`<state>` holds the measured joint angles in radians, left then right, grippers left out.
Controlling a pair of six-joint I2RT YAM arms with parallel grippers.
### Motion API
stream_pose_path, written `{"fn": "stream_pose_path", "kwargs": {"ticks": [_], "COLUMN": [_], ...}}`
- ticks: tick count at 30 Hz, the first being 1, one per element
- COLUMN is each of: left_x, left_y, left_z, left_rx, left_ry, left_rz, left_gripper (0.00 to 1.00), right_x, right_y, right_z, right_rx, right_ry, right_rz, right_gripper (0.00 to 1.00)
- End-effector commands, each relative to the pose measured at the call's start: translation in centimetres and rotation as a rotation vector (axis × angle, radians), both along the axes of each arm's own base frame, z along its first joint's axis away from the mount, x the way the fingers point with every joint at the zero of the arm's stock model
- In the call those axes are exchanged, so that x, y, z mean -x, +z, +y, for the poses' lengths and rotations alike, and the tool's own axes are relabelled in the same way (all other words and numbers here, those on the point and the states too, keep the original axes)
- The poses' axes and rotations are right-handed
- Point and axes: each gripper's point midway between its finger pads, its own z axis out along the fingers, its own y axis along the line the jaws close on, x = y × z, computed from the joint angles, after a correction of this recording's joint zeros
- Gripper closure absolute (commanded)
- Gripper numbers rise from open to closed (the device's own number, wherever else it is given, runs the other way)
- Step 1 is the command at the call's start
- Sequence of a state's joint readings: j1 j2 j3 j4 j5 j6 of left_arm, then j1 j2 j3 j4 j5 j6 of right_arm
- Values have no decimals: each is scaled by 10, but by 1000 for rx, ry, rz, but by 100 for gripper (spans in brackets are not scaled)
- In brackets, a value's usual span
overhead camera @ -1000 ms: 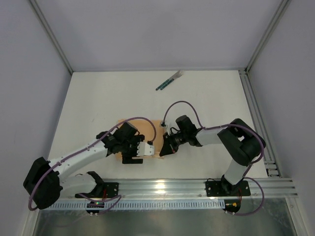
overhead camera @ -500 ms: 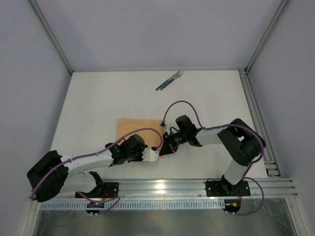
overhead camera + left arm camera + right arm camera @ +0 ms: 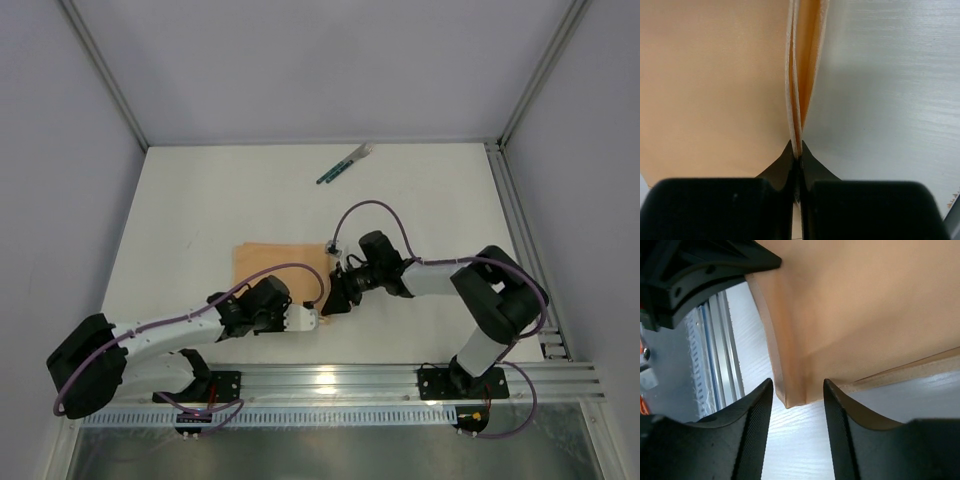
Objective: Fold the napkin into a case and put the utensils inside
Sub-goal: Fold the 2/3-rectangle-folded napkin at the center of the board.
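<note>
Two layers of the soft peach-tan square cloth napkin [image 3: 715, 75] sit pinched in my closed left gripper [image 3: 796, 156].
My right gripper [image 3: 797, 390] stands parted around the folded corner, gripping nothing. I judge the folding only begun: no case yet. The slim dark-green-handled utensils [image 3: 343, 165] lie well apart from the napkin, far across the white table [image 3: 190, 200], while the napkin lies near my bases, pale grey walls [image 3: 300, 70] around.

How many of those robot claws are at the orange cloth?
2: the left gripper pinches the napkin at its near right corner; the right gripper, jaws apart, straddles that corner.
</note>
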<state>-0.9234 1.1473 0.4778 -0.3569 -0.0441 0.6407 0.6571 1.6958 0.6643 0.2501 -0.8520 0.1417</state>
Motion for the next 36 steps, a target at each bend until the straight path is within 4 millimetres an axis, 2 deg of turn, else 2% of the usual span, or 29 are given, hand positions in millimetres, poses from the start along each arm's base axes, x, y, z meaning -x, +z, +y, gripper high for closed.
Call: {"fn": "stream_pose_path", "kwargs": {"ticks": [1,3,4,5,6,8,9,10,12,13,14,15,16,17,18,21,28,30,31,34,36], "left_x": [6,13,15,16,18,18,17,16,18,15,15,15,15,15,15,17,19,19,19,20,20], "left_y": [11,12,12,12,15,17,19,21,22,26,27,28,29,29,29,29,29,29,29,29,29], "left_z": [-5,-10,-10,-9,-12,-11,-11,-10,-11,-11,-11,-10,-10,-11,-10,-11,-12,-11,-11,-10,-10], "left_rx": [18,34,33,31,48,56,56,59,67,76,78,77,79,80,79,86,87,84,82,83,85], "left_ry": [-4,-32,-37,-34,-42,-35,-32,-28,-32,-25,-21,-19,-17,-17,-14,-10,-6,-4,-3,-5,-6], "left_rz": [43,80,90,104,119,131,132,132,147,147,152,153,154,156,158,169,184,182,183,186,187], "left_gripper": [100,100,100,100,100,100,100,100,100,100,100,100,100,100,100,100,100,100,100,100,100], "right_x": [-13,-12,-13,-15,-10,-13,-7,-2,5,20,25,27,30,38,36,28,29,35,42,51,49], "right_y": [48,57,71,75,72,86,77,86,76,75,86,70,70,78,69,66,54,51,41,31,29], "right_z": [6,3,1,-1,-6,-10,-16,-15,-20,-13,-10,-17,-17,-13,-19,-19,3,12,17,28,32], "right_rx": [-113,-139,-160,-170,-166,-196,-185,-206,-184,-193,-226,-172,-168,-210,-177,-129,-90,-103,-95,-96,-82], "right_ry": [27,47,38,39,38,5,-6,-7,-33,19,16,-6,2,2,-29,-75,-39,7,55,119,119], "right_rz": [-200,-287,-341,-393,-418,-501,-503,-557,-637,-712,-811,-870,-940,-990,-1004,-1059,-1146,-1153,-1140,-1150,-1168], "right_gripper": [50,45,44,43,37,36,36,36,36,36,36,36,35,34,34,31,30,30,30,30,30]}}
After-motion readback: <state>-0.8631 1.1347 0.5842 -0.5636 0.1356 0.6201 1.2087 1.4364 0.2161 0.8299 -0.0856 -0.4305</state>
